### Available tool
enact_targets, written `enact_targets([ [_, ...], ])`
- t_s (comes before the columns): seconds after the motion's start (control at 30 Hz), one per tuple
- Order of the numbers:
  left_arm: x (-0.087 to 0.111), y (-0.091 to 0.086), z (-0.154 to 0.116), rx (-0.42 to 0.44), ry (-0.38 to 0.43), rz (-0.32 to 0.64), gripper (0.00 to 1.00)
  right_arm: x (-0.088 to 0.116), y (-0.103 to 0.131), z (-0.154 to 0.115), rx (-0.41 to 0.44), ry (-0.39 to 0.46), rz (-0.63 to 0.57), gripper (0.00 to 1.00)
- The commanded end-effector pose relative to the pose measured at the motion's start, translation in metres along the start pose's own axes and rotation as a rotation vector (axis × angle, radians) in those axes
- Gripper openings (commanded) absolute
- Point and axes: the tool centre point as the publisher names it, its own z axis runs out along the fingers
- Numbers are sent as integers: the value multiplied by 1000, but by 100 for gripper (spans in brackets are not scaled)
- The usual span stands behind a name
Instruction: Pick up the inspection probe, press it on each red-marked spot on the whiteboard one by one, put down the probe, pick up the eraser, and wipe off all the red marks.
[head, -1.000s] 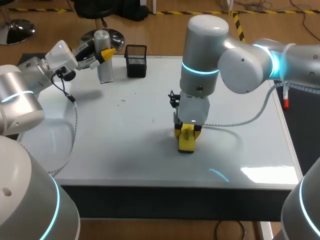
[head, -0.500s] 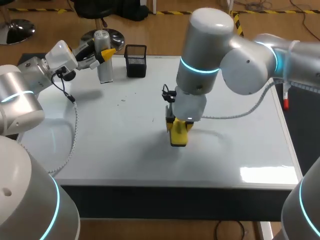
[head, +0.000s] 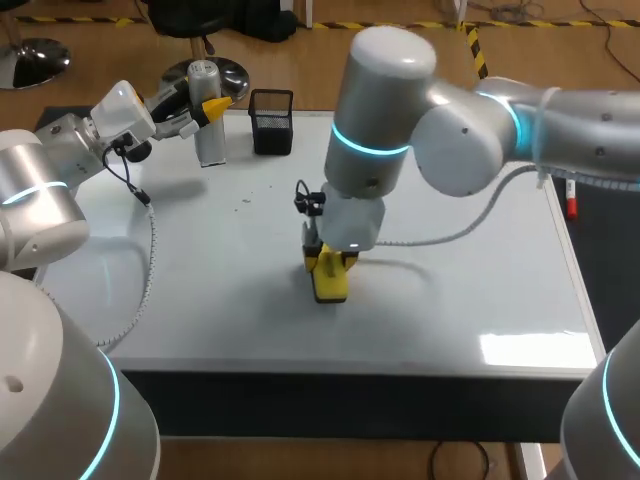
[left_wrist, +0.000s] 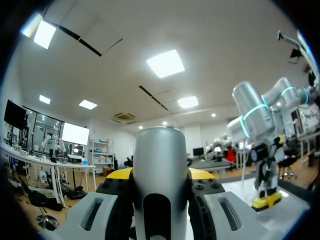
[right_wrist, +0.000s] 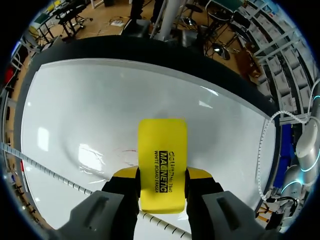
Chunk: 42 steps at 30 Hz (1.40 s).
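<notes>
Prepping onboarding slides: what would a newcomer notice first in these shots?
The yellow eraser, clamped in the right arm's jaws, is just above the whiteboard near its middle. The silver probe is held in the left arm's jaws at the far left corner, beside a black mesh basket. Faint reddish traces show on the board beside the eraser.

Silver-grey arms (head: 470, 140), round joints ringed in glowing cyan; white ribbed cable (head: 150, 270) on each; black fingers (right_wrist: 199, 173) tipped yellow.

eraser (head: 331, 285) above whiteboard (head: 200, 290) middle, in right tool (head: 329, 266) | probe (head: 209, 135) far-left, in left tool (head: 211, 105) | holder (head: 271, 123) just right of probe
</notes>
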Motion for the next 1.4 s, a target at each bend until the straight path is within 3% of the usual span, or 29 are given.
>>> enact_targets([
  [0.03,0,-1,0,-2,0,0,0,-20,-12,15,-26,48,-3,0],
  [0.2,0,-1,0,-2,0,0,0,-23,-9,22,-40,58,-13,0],
  [0.5,0,-1,0,-2,0,0,0,-6,-9,27,-53,50,34,0],
  [0.97,0,-1,0,-2,0,0,0,43,1,40,-72,82,151,0],
  [1.4,0,-1,0,-2,0,0,0,80,1,34,-72,101,213,0],
])
